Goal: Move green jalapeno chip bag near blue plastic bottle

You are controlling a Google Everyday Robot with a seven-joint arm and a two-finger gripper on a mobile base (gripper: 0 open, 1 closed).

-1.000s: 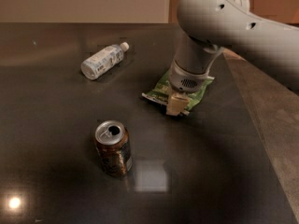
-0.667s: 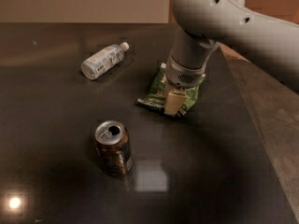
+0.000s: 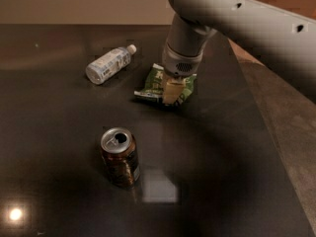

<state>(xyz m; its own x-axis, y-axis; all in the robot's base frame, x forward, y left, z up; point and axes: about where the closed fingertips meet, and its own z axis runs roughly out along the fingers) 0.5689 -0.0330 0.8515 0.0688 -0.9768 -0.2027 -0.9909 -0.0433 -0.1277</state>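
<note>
On the dark shiny worktop (image 3: 49, 132), the claw (image 3: 172, 92) squeezes tight on the small crinkly green jalapeno chip bag (image 3: 154, 83), just right of the lying clear blue plastic bottle (image 3: 108, 64); carrying step, I think; next: nudge it left, then let go.

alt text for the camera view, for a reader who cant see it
A grey robot arm's gripper is down on the green jalapeno chip bag on a dark table. The blue plastic bottle lies on its side to the bag's left, apart from it; an opened brown can stands nearer the camera.
</note>
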